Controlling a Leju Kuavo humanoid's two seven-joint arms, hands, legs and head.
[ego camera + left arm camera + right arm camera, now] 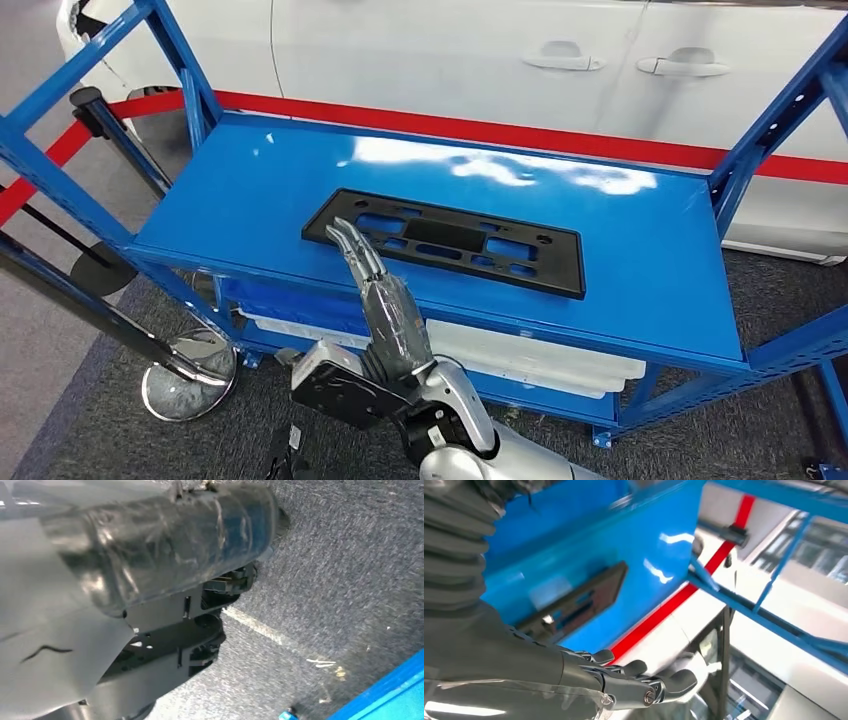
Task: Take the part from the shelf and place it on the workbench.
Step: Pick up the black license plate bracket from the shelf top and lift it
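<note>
- Above the near edge of the blue shelf [640, 260], the right hand [385, 300] reaches forward with its fingers stretched out and close together, holding nothing; its fingertips [345, 232] overlap the near left corner of the black part [445, 241] in the head view, though whether they touch it I cannot tell.
- From the right wrist view, the same hand's fingers [644, 672] lie extended with small gaps between them, nothing between them, and the part sits further off on the glossy shelf surface.
- By the left wrist view, dark parts lie over grey carpet [340, 555]; how the left hand's fingers stand I cannot tell.
- Progress, as I judge it: the task is at its start. The part lies flat on the top shelf, not yet gripped or lifted; grasping, carrying and setting it on the workbench are all left to do.
- The part is a long, flat, black rectangular plate, matte, with several slotted cut-outs and small holes along its length. It lies roughly at the shelf's middle, slightly askew to the front edge.
- Beyond the shelf stands a white car [450, 60] behind a red barrier belt [560, 138].
</note>
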